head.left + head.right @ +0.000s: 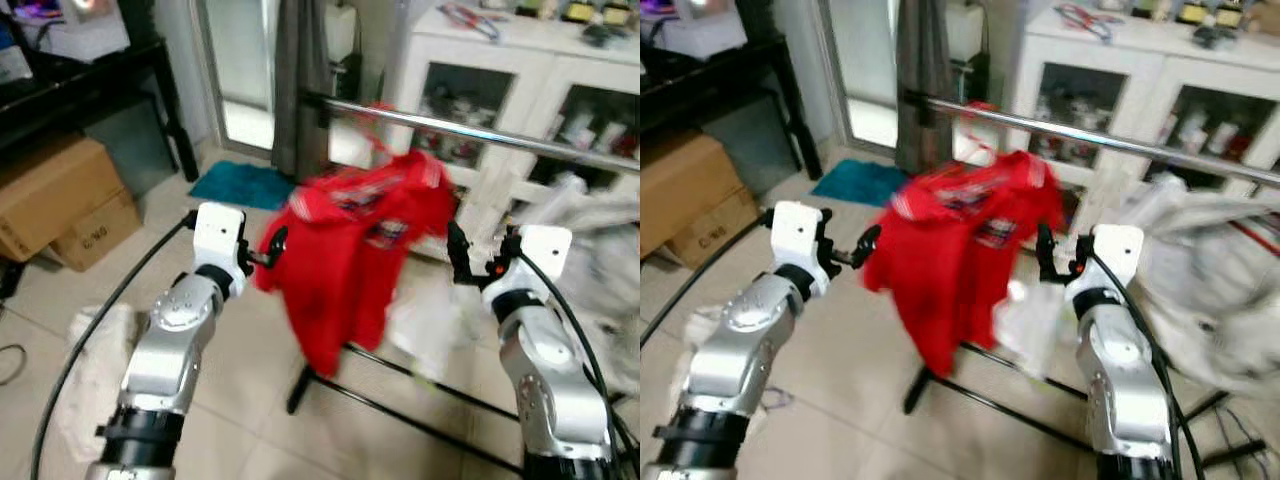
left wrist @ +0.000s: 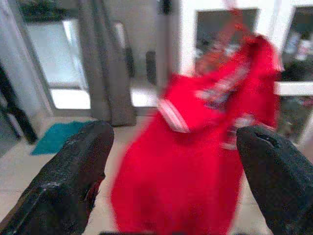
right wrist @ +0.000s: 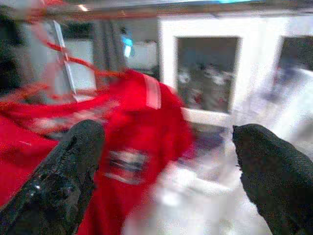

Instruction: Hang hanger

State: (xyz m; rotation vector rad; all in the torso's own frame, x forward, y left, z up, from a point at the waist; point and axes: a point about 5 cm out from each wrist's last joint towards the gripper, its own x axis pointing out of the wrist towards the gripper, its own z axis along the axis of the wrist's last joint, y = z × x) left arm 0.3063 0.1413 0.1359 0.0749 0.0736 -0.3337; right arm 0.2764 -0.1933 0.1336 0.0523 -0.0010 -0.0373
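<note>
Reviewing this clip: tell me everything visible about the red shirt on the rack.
The red shirt is soft fabric with white-striped trim at collar and sleeve and a dark chest print. It hangs blurred and tilted from a red hanger hooked on the metal rail, its hem drooping toward the tiled floor. The left hand, open, sits at its left edge; contact cannot be told. The right hand, open, is apart from it.

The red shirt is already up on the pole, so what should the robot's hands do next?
Probably draw both arms gently back. The blurred red shirt on its red hanger seems to hang from the shiny metal rail. The left gripper sits at the shirt's edge and the right gripper just beside it, both with open jaws, holding nothing.
</note>
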